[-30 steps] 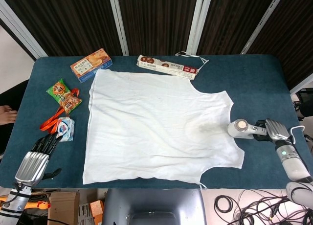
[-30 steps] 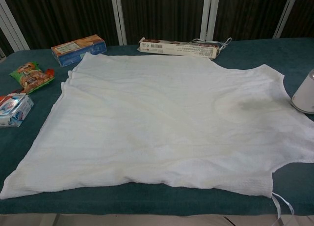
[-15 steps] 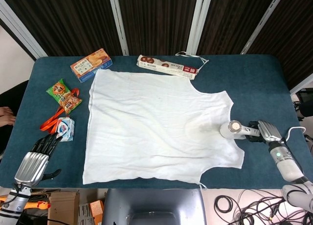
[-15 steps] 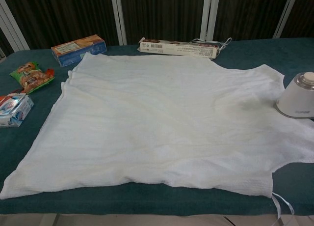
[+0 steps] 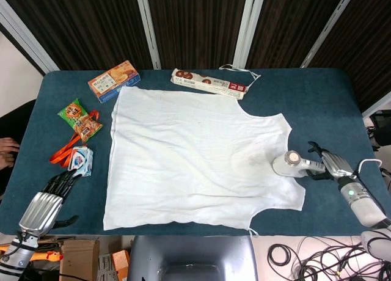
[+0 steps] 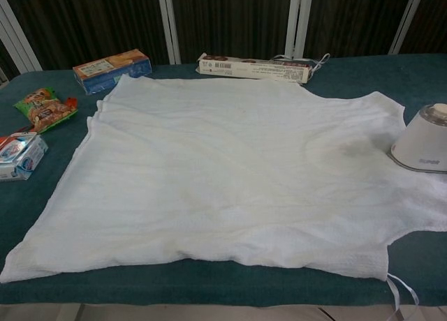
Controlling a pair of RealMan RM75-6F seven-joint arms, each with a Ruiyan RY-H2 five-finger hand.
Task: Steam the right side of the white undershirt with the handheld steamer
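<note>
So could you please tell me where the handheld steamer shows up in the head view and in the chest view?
Head view: handheld steamer at the right, on the white undershirt's armhole edge, beside the open right hand.
Chest view: steamer at the right border, on the shirt.
Shared landmark: the long cookie box at the far edge.

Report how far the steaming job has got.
Done: the right robot hand has let go of the handheld steamer. In hand: the steamer head sits on the right edge of the white undershirt, near the armhole. Left: most of the right side appears unsteamed. The left robot hand rests idle.
</note>
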